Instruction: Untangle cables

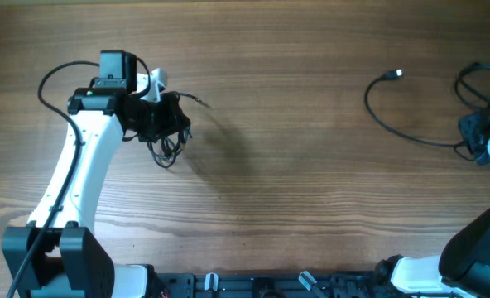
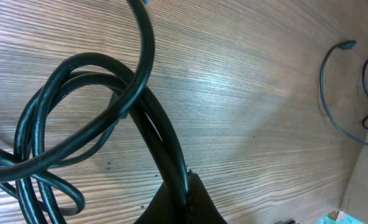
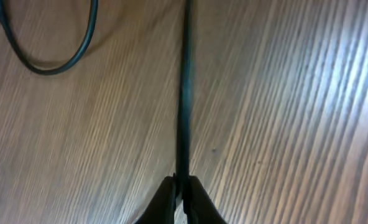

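A knotted bundle of thin black cables (image 1: pixel 169 132) hangs at the far left, held by my left gripper (image 1: pixel 156 116). In the left wrist view the gripper (image 2: pixel 185 186) is shut on the bundle's strands (image 2: pixel 91 112), which loop out to the left. A separate black cable (image 1: pixel 394 116) with a small plug end (image 1: pixel 396 74) curves across the far right. My right gripper (image 1: pixel 477 136) is shut on that cable; in the right wrist view the cable (image 3: pixel 185 93) runs straight up from the closed jaws (image 3: pixel 183 183).
The wooden table (image 1: pixel 295 182) runs between the two arms. More black cable loops (image 1: pixel 477 83) lie at the far right edge. The arm bases and a black rail (image 1: pixel 270 285) sit along the front edge.
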Robot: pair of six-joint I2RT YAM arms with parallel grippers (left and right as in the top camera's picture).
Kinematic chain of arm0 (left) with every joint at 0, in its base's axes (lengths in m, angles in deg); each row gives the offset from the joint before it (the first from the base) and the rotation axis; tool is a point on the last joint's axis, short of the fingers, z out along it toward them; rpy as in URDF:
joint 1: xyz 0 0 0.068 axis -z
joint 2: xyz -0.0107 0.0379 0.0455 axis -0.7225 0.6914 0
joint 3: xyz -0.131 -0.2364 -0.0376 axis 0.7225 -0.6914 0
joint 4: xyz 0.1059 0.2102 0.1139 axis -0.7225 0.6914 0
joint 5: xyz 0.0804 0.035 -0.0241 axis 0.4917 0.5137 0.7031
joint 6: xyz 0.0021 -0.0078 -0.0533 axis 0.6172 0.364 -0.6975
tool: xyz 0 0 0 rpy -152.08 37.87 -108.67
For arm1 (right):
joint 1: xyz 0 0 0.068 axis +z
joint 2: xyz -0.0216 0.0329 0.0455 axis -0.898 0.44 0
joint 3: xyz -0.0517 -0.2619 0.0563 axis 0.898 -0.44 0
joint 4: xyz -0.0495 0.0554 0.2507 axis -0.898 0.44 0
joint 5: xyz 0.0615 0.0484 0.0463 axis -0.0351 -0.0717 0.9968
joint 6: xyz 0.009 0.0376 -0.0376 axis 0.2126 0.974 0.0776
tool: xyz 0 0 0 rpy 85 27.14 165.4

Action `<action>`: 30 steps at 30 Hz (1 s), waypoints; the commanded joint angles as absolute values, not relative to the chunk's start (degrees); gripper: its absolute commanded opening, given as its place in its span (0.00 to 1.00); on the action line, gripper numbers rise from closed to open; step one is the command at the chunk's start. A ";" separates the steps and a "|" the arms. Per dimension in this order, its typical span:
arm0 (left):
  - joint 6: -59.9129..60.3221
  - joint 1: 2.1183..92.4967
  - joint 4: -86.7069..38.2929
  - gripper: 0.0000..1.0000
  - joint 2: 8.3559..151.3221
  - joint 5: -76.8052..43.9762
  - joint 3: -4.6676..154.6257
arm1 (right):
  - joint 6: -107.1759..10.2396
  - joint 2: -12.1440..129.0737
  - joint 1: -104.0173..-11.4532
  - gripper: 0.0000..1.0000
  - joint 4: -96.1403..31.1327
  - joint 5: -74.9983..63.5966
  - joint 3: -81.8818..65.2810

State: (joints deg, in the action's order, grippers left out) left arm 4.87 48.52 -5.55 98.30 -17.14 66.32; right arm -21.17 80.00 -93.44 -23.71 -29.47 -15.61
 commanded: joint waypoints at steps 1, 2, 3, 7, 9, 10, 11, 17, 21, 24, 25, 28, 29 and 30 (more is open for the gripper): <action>5.77 50.38 -6.91 0.05 98.21 -15.87 66.35 | -18.92 80.70 -93.44 0.42 -23.44 -31.24 -15.13; 5.79 50.77 -7.15 0.05 98.21 -15.69 66.35 | -18.92 80.73 -93.44 0.73 -23.09 -31.02 -15.13; 5.79 51.17 -7.30 0.06 98.21 -15.69 66.35 | -18.92 80.73 -93.44 1.00 -22.61 -30.61 -15.13; 5.79 52.59 -7.87 0.15 98.21 -15.69 66.35 | -23.20 80.77 -93.44 1.00 -21.67 -25.80 -15.13; 5.79 52.91 -8.13 0.26 98.21 -15.69 66.35 | -25.34 80.77 -93.44 1.00 -21.54 -20.84 -15.13; 5.79 52.91 -8.17 0.37 98.21 -15.72 66.35 | -26.09 80.77 -93.37 1.00 -21.21 -18.72 -15.13; 5.79 52.91 -8.13 0.46 98.21 -15.69 66.35 | -26.83 80.77 -93.29 1.00 -20.78 -17.49 -15.13; 5.79 52.91 -8.11 0.80 98.25 -15.69 66.35 | -28.01 80.88 -91.91 1.00 -16.71 -14.67 -15.15; 5.79 52.91 -8.31 0.77 99.15 -15.69 66.35 | -35.42 80.92 -87.76 1.00 -15.77 -2.94 -15.17; 5.79 52.91 -8.52 0.73 100.77 -15.69 66.35 | -37.08 80.92 -81.68 1.00 -15.36 -1.60 -15.17; 5.79 52.91 -8.50 0.72 101.20 -15.69 66.35 | -37.61 80.92 -79.80 1.00 -15.16 -1.58 -15.17; 5.81 52.91 -8.48 0.70 102.78 -15.69 66.35 | -39.51 80.92 -72.70 1.00 -14.92 -1.54 -15.17; 5.81 52.91 -8.46 0.70 103.37 -15.45 66.35 | -39.90 80.92 -70.10 1.00 -14.92 -1.58 -15.17; 5.81 52.91 -8.26 0.70 103.89 -14.03 66.35 | -39.90 80.92 -67.19 1.00 -14.94 -1.56 -15.17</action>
